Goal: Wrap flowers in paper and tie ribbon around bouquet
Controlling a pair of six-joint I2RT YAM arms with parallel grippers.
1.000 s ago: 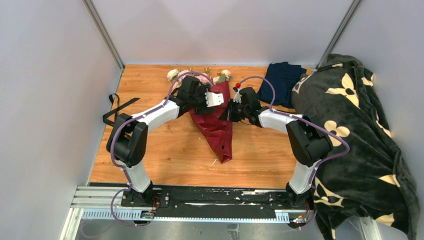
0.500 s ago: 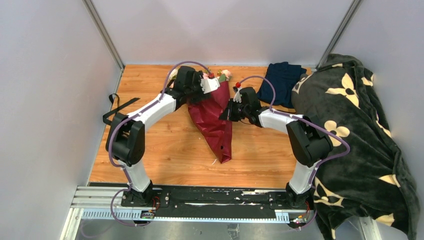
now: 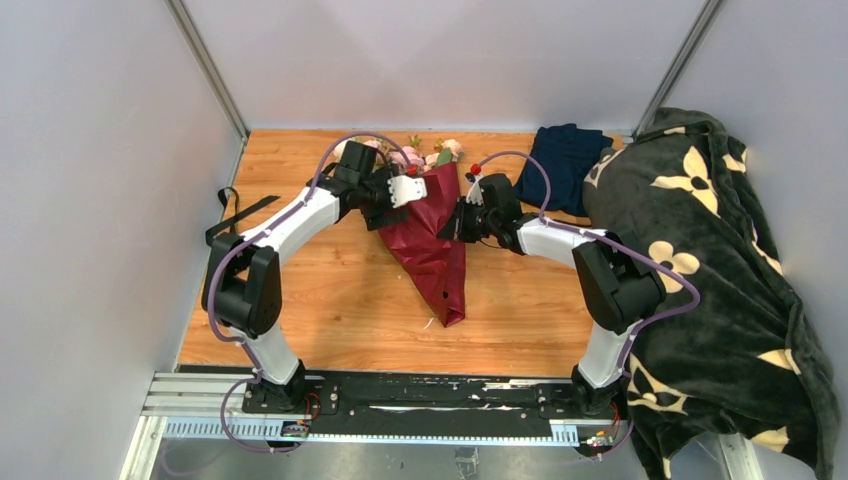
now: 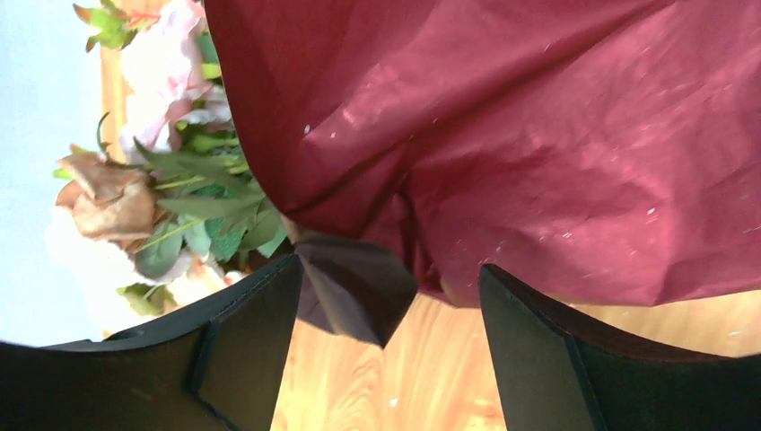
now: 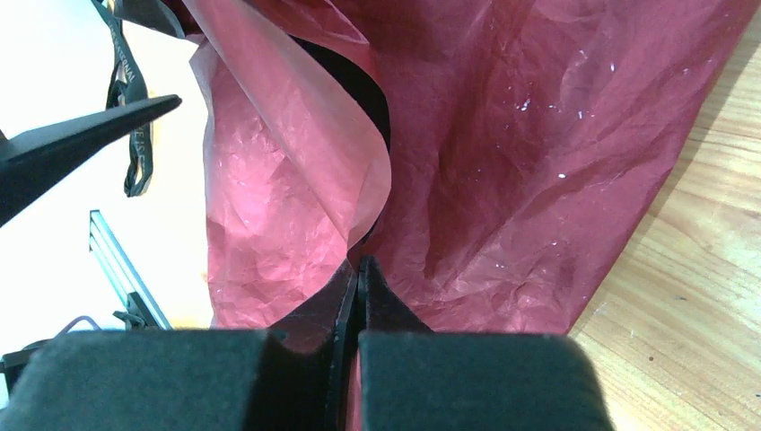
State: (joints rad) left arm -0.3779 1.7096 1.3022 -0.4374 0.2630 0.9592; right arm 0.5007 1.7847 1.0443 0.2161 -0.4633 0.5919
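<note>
— Paper (image 3: 435, 250): lying where?
— Lying mid-bench (image 3: 320, 300), folded as a burgundy cone, narrowing toward the near edge.
— Flowers (image 3: 442, 152): showing?
— Poking out at the far, wide end, pink and cream, with green leaves tucked under the paper's rim.
— Left end effector (image 4: 390, 267): gripping anything?
— Gripping nothing; hovering at the cone's upper left edge, jaws standing well apart, facing the hem and the leaves.
— Right end effector (image 5: 357, 268)?
— Pressing fully together, tips touching a fold on the cone's right side; pinching the sheet.
— Ribbon (image 3: 240, 210)?
— Lying loose at the bench's left edge, well apart from the cone.
</note>
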